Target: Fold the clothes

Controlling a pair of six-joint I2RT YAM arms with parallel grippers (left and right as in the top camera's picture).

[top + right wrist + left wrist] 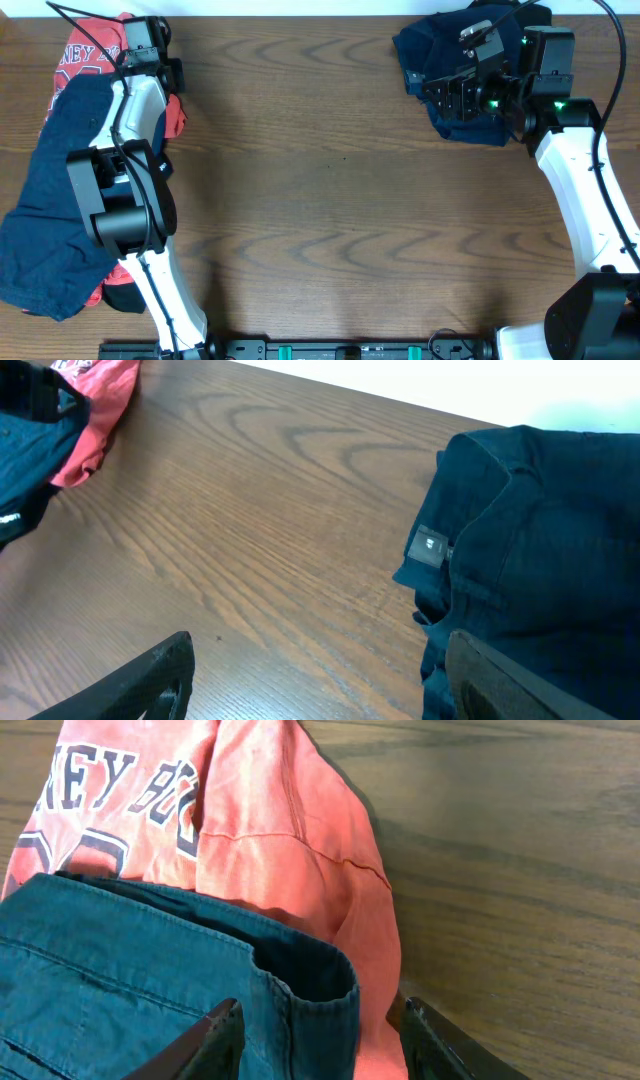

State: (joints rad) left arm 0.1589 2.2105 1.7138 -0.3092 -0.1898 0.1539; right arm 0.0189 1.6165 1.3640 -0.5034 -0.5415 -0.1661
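Observation:
A heap of clothes lies at the table's left edge: a large navy-blue garment (50, 210) over a red shirt with dark lettering (85, 50). My left gripper (160, 62) is open above the heap's far end. In the left wrist view its jaws (318, 1030) straddle the blue garment's hem (150, 980) and a fold of the red shirt (290, 830). A bunched dark navy piece (425, 50) lies at the far right. My right gripper (445, 95) is open at its near-left edge. In the right wrist view (320, 680) one finger is over the navy piece (540, 540), the other over bare wood.
The wooden table (320, 200) stretches between the two piles. The red shirt (95, 410) and the blue garment (30, 435) show far off in the right wrist view. Both arm bases stand at the near edge.

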